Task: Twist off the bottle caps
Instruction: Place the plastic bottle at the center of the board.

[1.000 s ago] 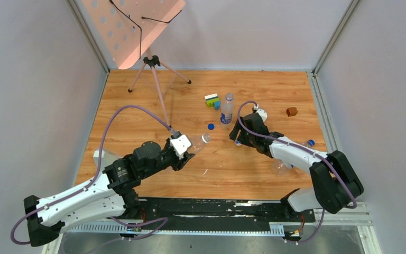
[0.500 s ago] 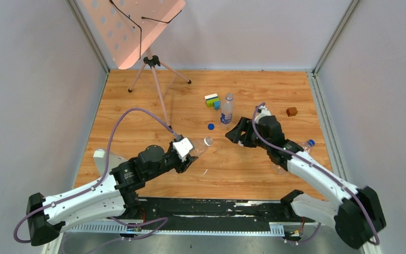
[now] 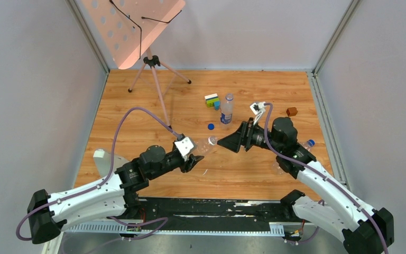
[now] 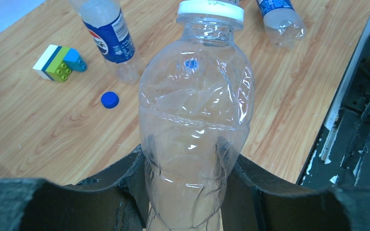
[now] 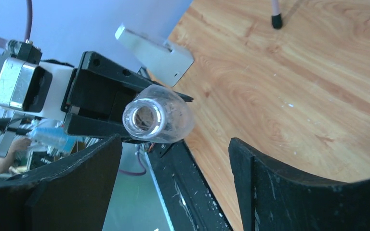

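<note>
My left gripper [image 3: 195,154] is shut on an unlabelled clear bottle [image 3: 204,146], held above the table with its whitish cap [image 3: 212,141] pointing right. In the left wrist view the fingers [image 4: 118,185] squeeze the bottle's body [image 4: 195,120], and the cap [image 4: 211,10] is at the top. My right gripper [image 3: 226,144] is open and empty, just right of that cap and facing it. In the right wrist view the bottle's cap end [image 5: 147,116] shows end-on, ahead of and above the wide-open gripper [image 5: 173,168].
A blue-labelled bottle [image 3: 226,112] stands behind, with a loose blue cap [image 3: 210,126] and a toy block cluster [image 3: 212,100] near it. Another bottle [image 3: 283,166] with a blue cap [image 3: 310,142] lies under my right arm. There is a brown cube [image 3: 292,111] and a tripod stand [image 3: 156,79].
My right gripper has swung left from near the standing bottle and now faces the held bottle's cap. My left gripper has carried the bottle slightly right and nearer.
</note>
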Controlling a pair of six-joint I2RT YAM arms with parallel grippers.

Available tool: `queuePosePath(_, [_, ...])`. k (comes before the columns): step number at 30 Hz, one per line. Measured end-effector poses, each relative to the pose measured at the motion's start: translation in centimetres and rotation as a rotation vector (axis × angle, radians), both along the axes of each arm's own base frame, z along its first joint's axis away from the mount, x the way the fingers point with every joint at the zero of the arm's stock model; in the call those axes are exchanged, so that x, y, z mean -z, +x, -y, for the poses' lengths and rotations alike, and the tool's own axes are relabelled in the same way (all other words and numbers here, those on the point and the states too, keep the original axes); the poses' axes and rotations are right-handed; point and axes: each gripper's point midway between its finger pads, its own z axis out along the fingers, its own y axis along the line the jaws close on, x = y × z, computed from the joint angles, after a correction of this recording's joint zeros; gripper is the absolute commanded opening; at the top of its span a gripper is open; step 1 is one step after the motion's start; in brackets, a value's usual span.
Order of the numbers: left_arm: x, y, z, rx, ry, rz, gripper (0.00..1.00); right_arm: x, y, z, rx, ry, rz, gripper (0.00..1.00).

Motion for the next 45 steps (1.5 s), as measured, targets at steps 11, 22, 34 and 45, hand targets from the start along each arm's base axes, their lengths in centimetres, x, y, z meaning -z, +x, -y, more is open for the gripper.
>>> queuePosePath(11, [0.9, -0.3, 1.1, 0.035, 0.001, -0.041, 0.13, -0.7, -1.7, -2.9, -0.13, -0.001, 0.021, 0.54])
queuePosePath(22, [1.0, -0.4, 1.1, 0.034, -0.002, -0.054, 0.51, 0.5, -1.0, -3.5, -0.124, -0.049, 0.02, 0.05])
queuePosePath(34, [1.3, 0.3, 0.5, -0.027, 0.006, -0.063, 1.0, 1.8, 2.6, 0.6, 0.165, -0.279, 0.065, 0.02])
queuePosePath(45, [0.5, 0.6, -1.0, -0.082, -0.002, -0.041, 1.0, -0.5, 6.0, 8.7, 0.566, -0.509, 0.165, 0.03])
